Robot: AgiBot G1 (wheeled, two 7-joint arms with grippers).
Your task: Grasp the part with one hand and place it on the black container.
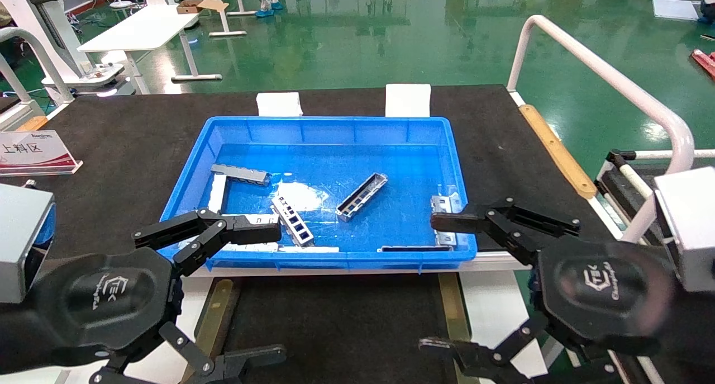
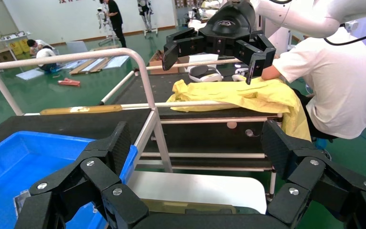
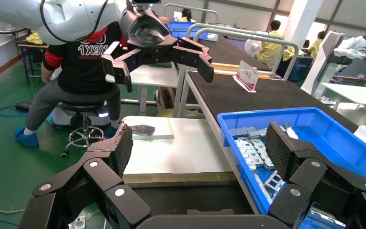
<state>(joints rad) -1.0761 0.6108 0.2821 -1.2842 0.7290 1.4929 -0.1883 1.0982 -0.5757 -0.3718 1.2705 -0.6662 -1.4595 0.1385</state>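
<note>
Both arms wait at the near table edge, the left gripper (image 1: 220, 294) and right gripper (image 1: 447, 283) with fingers spread and empty, flanking the blue bin ready to pick. The part (image 1: 362, 197) lies mid-bin in the blue bin (image 1: 313, 128), its long axis diagonal, probably open side up, pointing toward the far right corner.

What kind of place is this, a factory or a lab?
Probably a robot training hall set up like a factory floor: a glossy green floor, a blue bin of metal parts on a workbench, and other robot arms beside seated workers.
</note>
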